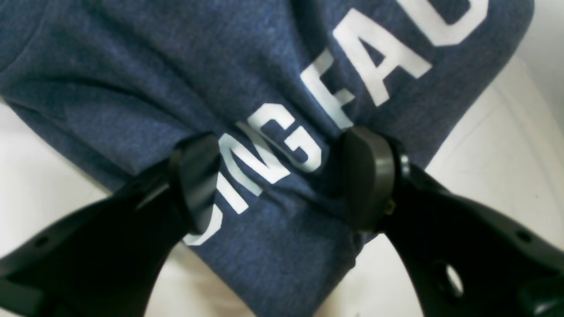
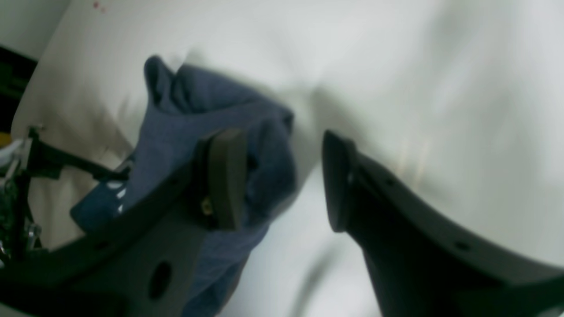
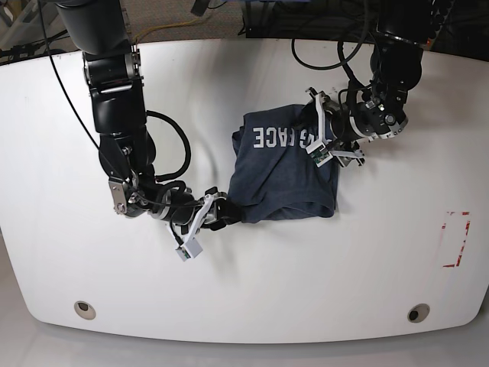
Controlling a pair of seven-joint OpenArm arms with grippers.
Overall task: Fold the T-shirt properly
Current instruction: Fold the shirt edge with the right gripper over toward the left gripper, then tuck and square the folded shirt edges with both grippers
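Base view shows the T-shirt (image 3: 284,172) mid-table; our left gripper (image 1: 282,176) hangs part open over its lettered fold, our right gripper (image 2: 282,180) gapes wide beside the hem. We should seat both grips evenly before folding.

White rounded table (image 3: 252,290) w/ red marks (image 3: 455,238), grey floor (image 3: 168,17) behind.

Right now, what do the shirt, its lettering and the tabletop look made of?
Shirt: soft heathered knit, probably cotton blend; it shows flecked blue and creases. Lettering: flat matte white print, likely ink or vinyl. Tabletop: smooth white hard surface, perhaps laminate.
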